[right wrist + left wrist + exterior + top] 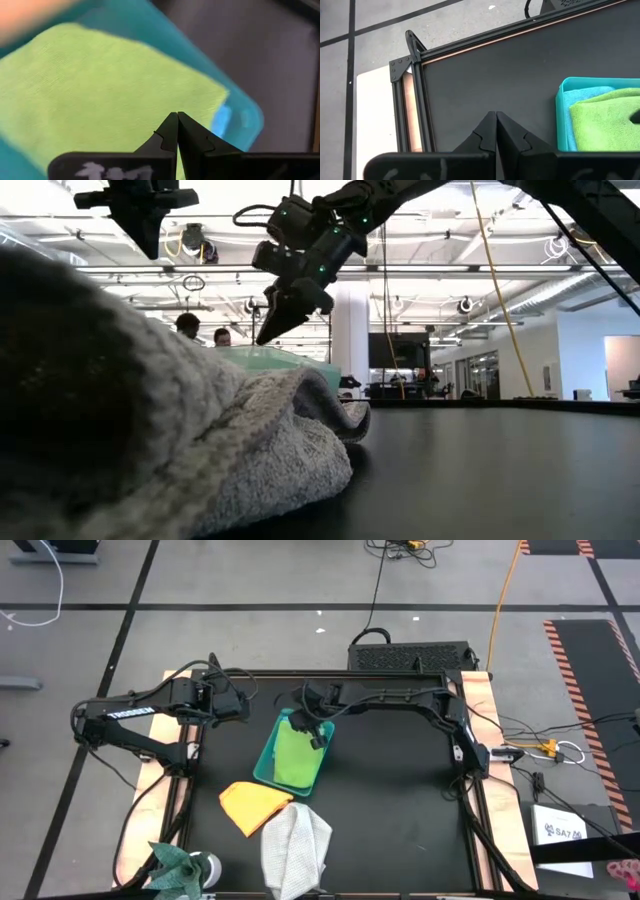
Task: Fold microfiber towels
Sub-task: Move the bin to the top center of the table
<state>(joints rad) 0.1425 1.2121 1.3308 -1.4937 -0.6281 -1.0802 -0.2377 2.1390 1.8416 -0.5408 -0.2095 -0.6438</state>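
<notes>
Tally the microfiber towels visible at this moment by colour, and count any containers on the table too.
Lime green folded microfiber towel, in the bin: 1
Light blue microfiber towel, under the green one in the bin: 1
Orange-yellow microfiber towel, on the table: 1
Light grey microfiber towel, on the table: 1
Dark teal microfiber towel, at the table's near left corner: 1
Rigid teal plastic bin: 1
Total: 5 towels, 1 bin

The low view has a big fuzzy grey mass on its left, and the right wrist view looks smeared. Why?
Low view: the light grey microfiber towel lies close against the lens, so its near part is out of focus. Right wrist view: the lime green microfiber towel in the rigid teal plastic bin is blurred, with an orange smear in one corner; the right end effector shows sharp, fingers shut.
</notes>
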